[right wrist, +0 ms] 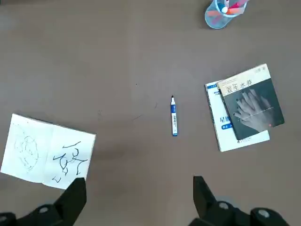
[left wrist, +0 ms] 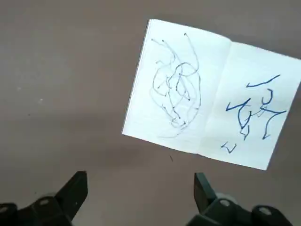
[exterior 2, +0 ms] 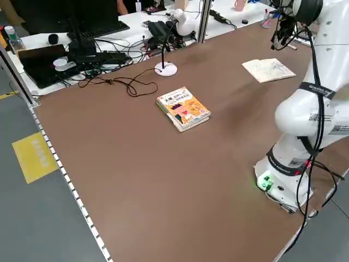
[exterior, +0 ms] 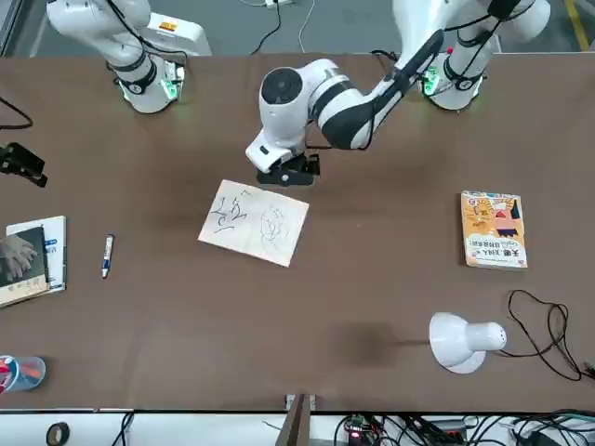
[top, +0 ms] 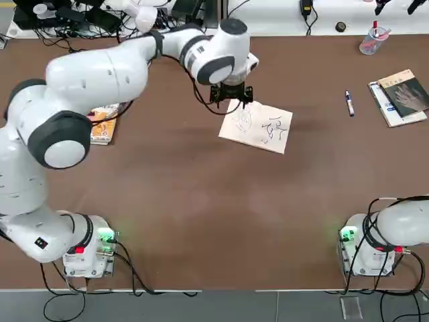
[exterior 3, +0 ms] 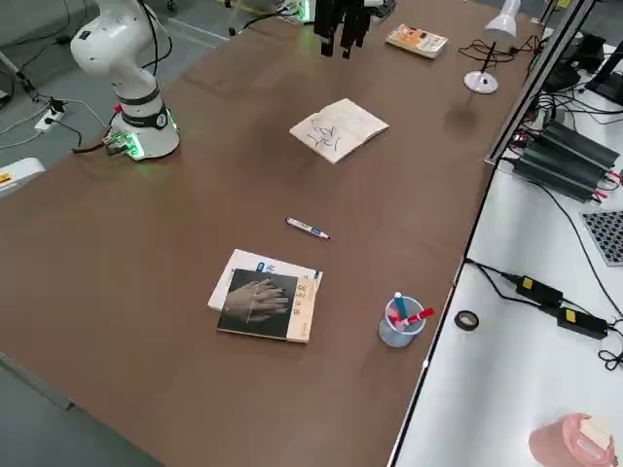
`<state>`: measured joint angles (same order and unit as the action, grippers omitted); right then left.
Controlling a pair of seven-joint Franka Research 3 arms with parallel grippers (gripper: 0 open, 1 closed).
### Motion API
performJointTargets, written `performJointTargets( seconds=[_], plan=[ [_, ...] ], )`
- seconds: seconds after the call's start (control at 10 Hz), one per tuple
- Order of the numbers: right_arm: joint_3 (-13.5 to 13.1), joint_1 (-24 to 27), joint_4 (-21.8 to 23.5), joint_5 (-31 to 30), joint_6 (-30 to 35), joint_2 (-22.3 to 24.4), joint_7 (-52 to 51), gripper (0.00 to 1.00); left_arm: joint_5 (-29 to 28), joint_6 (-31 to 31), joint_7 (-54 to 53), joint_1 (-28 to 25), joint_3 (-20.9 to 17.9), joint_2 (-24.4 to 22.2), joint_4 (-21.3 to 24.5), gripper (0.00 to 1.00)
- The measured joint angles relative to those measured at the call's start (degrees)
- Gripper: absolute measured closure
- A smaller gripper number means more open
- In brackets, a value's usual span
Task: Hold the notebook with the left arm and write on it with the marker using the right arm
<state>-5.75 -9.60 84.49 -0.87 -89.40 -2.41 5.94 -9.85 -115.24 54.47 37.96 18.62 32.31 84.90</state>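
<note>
While the notebook lies open, left hand spread above its far edge, right hand spread, parked.

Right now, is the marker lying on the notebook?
No, the marker lies on the bare table, well apart from the open notebook.

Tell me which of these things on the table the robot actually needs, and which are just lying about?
Needed:
notebook
marker
left gripper, above the notebook
right gripper, idle

Lying about:
orange book
dark book
pen cup
lamp
</note>
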Motion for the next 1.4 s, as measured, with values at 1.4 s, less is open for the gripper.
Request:
performJointTargets(
  seconds=[1.4],
  plan=[
    [0.7, -0.3, 0.5, 0.1, 0.7, 0.0, 0.0, 0.00, -7.9, -14.8, 0.0, 2.8, -0.6, 13.1, -0.5, 0.00]
  ],
)
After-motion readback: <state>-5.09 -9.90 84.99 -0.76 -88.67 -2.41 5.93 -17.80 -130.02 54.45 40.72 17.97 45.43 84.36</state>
